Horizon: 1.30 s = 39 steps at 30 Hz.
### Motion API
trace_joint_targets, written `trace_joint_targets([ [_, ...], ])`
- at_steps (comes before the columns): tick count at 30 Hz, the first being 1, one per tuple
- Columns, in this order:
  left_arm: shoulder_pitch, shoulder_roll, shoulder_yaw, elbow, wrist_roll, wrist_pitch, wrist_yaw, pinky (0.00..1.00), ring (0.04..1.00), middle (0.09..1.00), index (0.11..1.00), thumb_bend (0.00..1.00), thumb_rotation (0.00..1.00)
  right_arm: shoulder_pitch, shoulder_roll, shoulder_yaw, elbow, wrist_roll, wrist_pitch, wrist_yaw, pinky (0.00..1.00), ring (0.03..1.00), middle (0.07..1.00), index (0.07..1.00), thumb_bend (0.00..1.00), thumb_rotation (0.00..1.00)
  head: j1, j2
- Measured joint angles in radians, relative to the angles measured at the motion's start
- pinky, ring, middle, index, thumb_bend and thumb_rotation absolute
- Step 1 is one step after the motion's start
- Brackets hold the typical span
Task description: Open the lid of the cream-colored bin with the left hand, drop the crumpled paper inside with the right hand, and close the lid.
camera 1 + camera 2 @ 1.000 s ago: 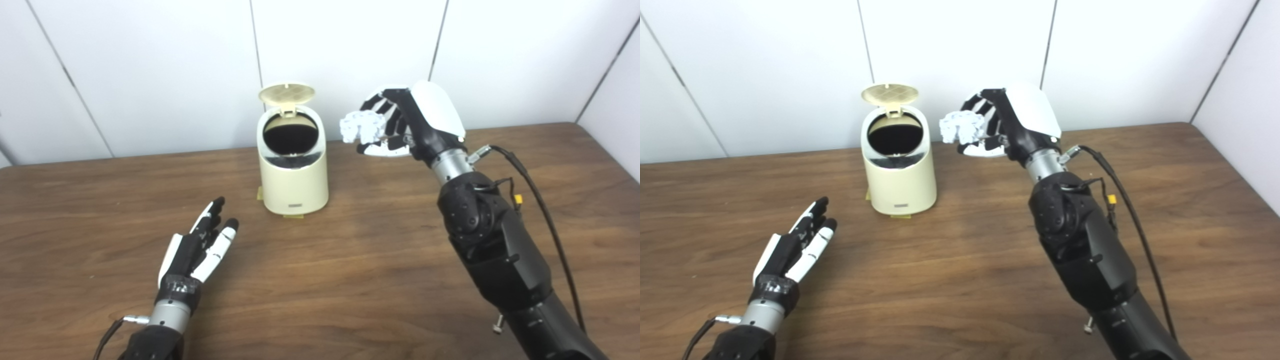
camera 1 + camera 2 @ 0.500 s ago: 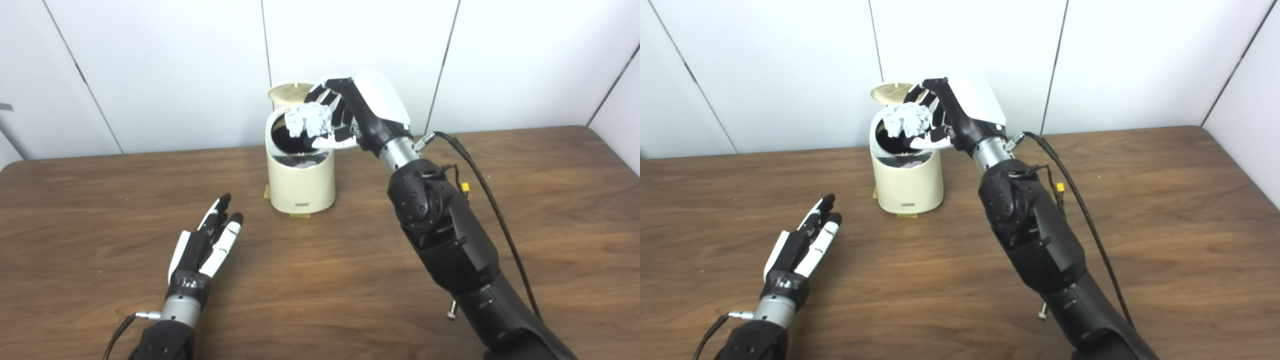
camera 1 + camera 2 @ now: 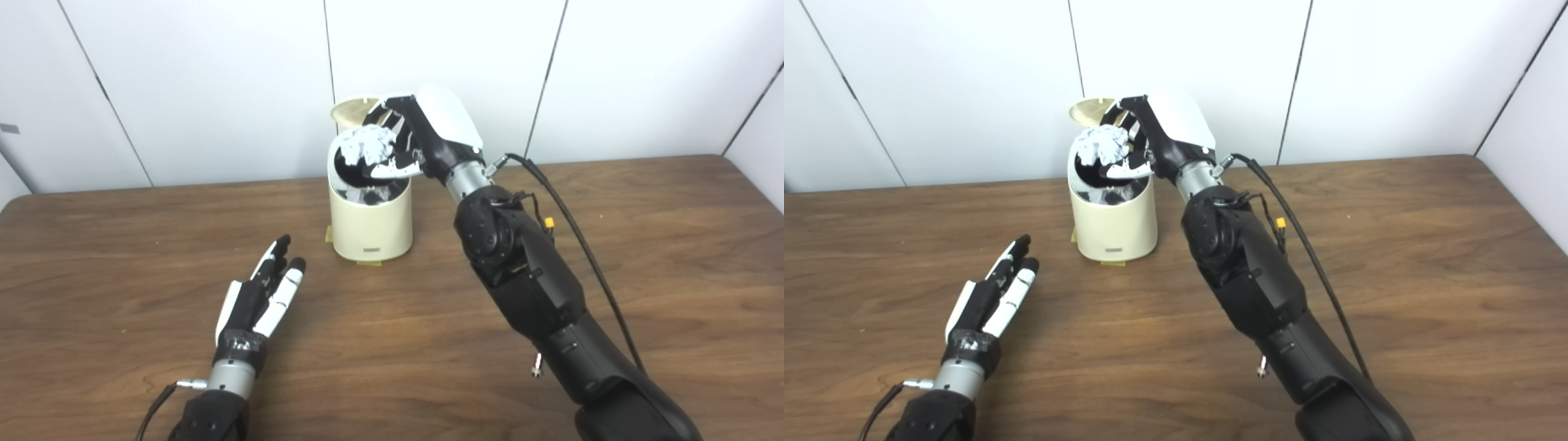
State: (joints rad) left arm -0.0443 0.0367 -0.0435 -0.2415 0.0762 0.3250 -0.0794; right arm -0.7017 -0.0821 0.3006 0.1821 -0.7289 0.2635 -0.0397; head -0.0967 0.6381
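Note:
The cream-colored bin [image 3: 370, 226] stands on the wooden table near the back wall, its round lid [image 3: 350, 112] tipped up behind the dark opening. My right hand [image 3: 422, 138] hovers at the bin's mouth, shut on the crumpled white paper [image 3: 366, 147], which sits right over the opening. My left hand [image 3: 260, 300] hovers low over the table to the front left of the bin, open, fingers stretched out flat and holding nothing.
The brown table [image 3: 643, 245] runs wide to the right and to the left of the bin. White wall panels stand close behind it. A black cable [image 3: 582, 245] loops off my right forearm. Small yellow tape tabs [image 3: 367, 263] mark the bin's foot.
My right hand carried the paper leftward from beside the bin to over its opening. The camera shifted slightly. The left hand stayed in place, open.

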Motion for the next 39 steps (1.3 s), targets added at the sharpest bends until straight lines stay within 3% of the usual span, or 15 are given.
trace_joint_targets([
  [8,0.003,-0.001,-0.002,-0.007,0.006,0.0,0.002,1.0,1.0,1.0,1.0,0.55,0.67,0.0,-0.002,-0.003,0.045,0.002,-0.029,-0.059,0.35,0.353,0.487,0.573,0.5,0.0,0.006,0.006],
  [15,0.005,-0.001,0.0,-0.011,0.004,0.0,0.002,1.0,1.0,1.0,1.0,0.54,0.66,0.001,-0.01,0.002,0.039,-0.001,-0.03,-0.056,0.39,0.384,0.511,0.553,0.51,0.0,0.006,0.012],
  [18,0.005,-0.002,0.0,-0.011,0.004,0.0,0.002,1.0,1.0,1.0,1.0,0.54,0.66,0.001,-0.031,0.017,0.032,-0.009,-0.034,-0.046,0.35,0.387,0.517,0.548,0.51,0.0,0.006,0.012],
  [21,0.005,-0.002,0.0,-0.011,0.004,0.0,0.002,1.0,1.0,1.0,1.0,0.53,0.66,0.002,-0.041,0.025,0.027,-0.028,-0.028,-0.03,0.3,0.42,0.466,0.518,0.53,0.01,0.009,0.018],
  [23,0.005,-0.001,-0.001,-0.011,0.005,0.0,0.002,1.0,1.0,0.994,1.0,0.53,0.68,0.002,-0.041,0.032,0.02,-0.044,-0.02,-0.025,0.25,0.356,0.433,0.521,0.53,0.01,0.008,0.023],
  [30,0.004,0.006,-0.012,-0.013,0.013,0.001,0.0,1.0,0.995,0.97,1.0,0.5,0.7,0.003,-0.041,0.037,-0.004,-0.065,-0.011,-0.004,0.25,0.374,0.436,0.519,0.53,0.01,0.011,0.025],
  [32,0.004,0.006,-0.012,-0.013,0.012,0.0,-0.001,1.0,0.995,0.97,1.0,0.5,0.69,0.005,-0.041,0.037,-0.004,-0.066,-0.012,-0.001,0.19,0.29,0.465,0.495,0.53,0.01,0.011,0.029],
  [33,0.003,0.006,-0.012,-0.013,0.012,0.0,-0.001,1.0,0.995,0.97,1.0,0.5,0.69,0.006,-0.041,0.037,-0.004,-0.067,-0.011,0.003,0.1,0.174,0.302,0.493,0.53,0.1,0.012,0.028],
  [35,0.003,0.006,-0.013,-0.013,0.012,0.0,-0.001,1.0,0.996,0.973,1.0,0.51,0.69,0.007,-0.042,0.037,-0.005,-0.068,-0.005,0.01,0.06,0.116,0.229,0.492,0.53,0.13,0.012,0.028],
  [36,0.002,0.005,-0.014,-0.013,0.012,0.0,-0.001,1.0,0.997,0.976,1.0,0.51,0.69,0.007,-0.042,0.037,-0.005,-0.069,0.002,0.013,0.06,0.114,0.225,0.518,0.61,0.14,0.012,0.028],
  [37,0.001,0.005,-0.014,-0.013,0.012,0.0,-0.001,1.0,0.997,0.978,1.0,0.52,0.69,0.008,-0.042,0.037,-0.005,-0.07,0.006,0.016,0.06,0.121,0.231,0.568,0.77,0.15,0.012,0.028],
  [39,0.0,0.006,-0.015,-0.013,0.012,0.001,-0.002,1.0,1.0,0.983,1.0,0.53,0.68,0.007,-0.045,0.037,-0.005,-0.072,0.007,0.021,0.07,0.134,0.239,0.612,0.91,0.17,0.012,0.029],
])
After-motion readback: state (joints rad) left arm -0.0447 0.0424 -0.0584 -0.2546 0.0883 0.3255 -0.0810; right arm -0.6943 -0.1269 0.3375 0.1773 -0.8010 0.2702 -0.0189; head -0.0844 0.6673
